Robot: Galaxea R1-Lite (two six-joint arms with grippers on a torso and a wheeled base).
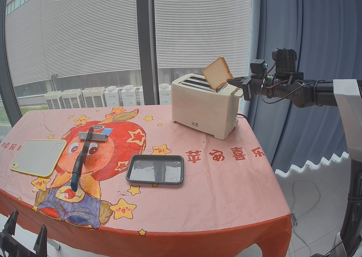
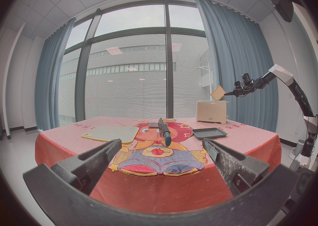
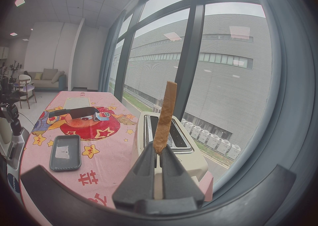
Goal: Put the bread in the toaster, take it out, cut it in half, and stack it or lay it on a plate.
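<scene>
Right gripper (image 1: 232,79): clamped on 1 edge of the bread (image 1: 217,73); slice tilted, low corner over the toaster (image 1: 203,110).
Left gripper (image 2: 161,143): fingers spread, empty.
Technique: best squared to 1 slot (image 1: 196,85), then lowered straight.

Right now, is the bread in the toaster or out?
Out: the right gripper holds the bread tilted just above the toaster slots.

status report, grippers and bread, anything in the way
Right gripper shut on bread, slice tilted over toaster slot. Left gripper open, low before the table. Nothing seen blocking the slots.
</scene>
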